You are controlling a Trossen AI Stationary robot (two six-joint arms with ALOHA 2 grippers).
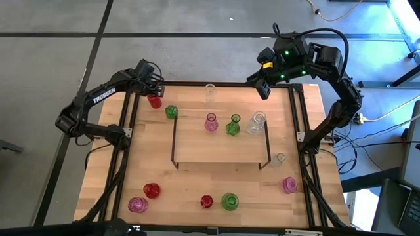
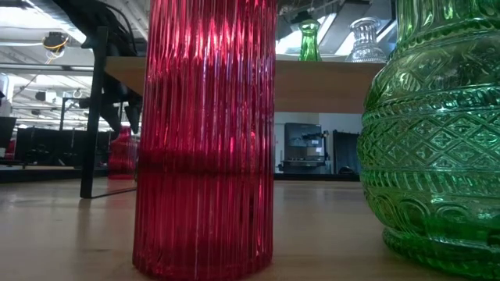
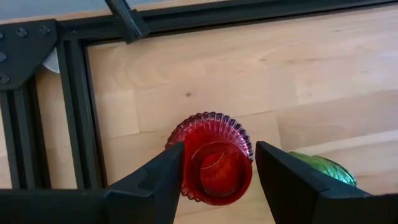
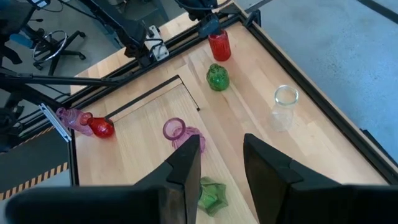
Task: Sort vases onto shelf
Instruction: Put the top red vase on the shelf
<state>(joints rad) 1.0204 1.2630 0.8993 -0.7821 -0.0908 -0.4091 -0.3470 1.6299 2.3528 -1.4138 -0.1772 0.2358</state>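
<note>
A red ribbed vase stands on the table near its far left corner. My left gripper hangs over it, open, with one finger on either side of the vase's mouth. My right gripper is open in the air above the shelf's far right corner. On the light-wood shelf stand a pink vase, a green one and a clear one. A green vase stands on the table beside the red one. My left gripper comes at the red vase from above, pointing down. One finger stands right at the rim of the vase's mouth. The other finger is apart from it. Whether the near finger touches the rim, I cannot tell. The vase stands upright on the table.
A clear vase stands at the far edge. A small clear vase and a pink one are on the right. Along the near edge stand green, red, red and pink vases. Black frame rails run along both sides.
</note>
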